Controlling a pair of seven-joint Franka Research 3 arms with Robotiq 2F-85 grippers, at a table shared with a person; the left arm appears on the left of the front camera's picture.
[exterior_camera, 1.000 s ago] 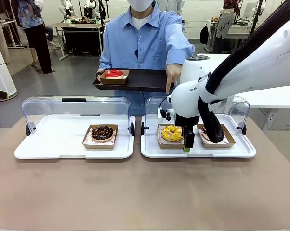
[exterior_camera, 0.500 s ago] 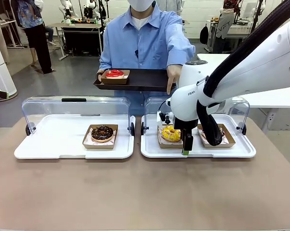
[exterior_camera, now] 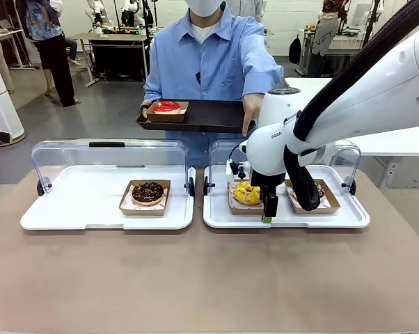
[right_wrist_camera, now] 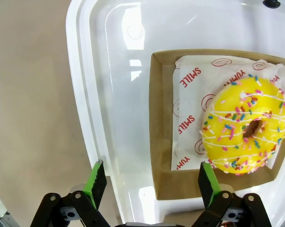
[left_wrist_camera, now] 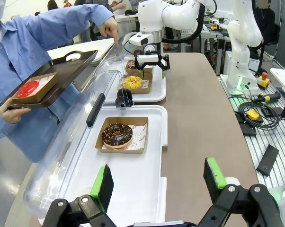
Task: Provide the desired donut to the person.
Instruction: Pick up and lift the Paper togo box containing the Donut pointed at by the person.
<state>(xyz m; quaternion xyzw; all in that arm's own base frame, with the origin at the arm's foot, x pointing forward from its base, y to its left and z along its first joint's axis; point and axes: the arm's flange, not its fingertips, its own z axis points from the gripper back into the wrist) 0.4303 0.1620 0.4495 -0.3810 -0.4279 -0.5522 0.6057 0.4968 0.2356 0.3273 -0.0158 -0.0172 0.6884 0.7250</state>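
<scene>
The person [exterior_camera: 209,59] holds a dark tray [exterior_camera: 209,116] with a red donut [exterior_camera: 165,107] on it and points a finger [exterior_camera: 246,125] down at the right case. There a yellow sprinkled donut [exterior_camera: 245,193] sits in a cardboard box. My right gripper [exterior_camera: 266,209] hangs open just over the box's near side. In the right wrist view the right gripper [right_wrist_camera: 152,182] straddles the box's edge [right_wrist_camera: 161,142], with the yellow donut [right_wrist_camera: 246,127] beside one finger [right_wrist_camera: 206,179]. My left gripper [left_wrist_camera: 158,182] is open above the left case, short of a chocolate donut [left_wrist_camera: 117,135].
Two white trays with raised clear lids [exterior_camera: 105,149] stand side by side; the left one [exterior_camera: 70,209] holds the chocolate donut [exterior_camera: 147,192]. A third boxed donut [exterior_camera: 321,193] lies behind the right arm. Bare brown table [exterior_camera: 195,278] stretches in front.
My right arm has barely moved, keeping the gripper over the yellow donut's box. The person's pointing hand and tray have stayed put.
</scene>
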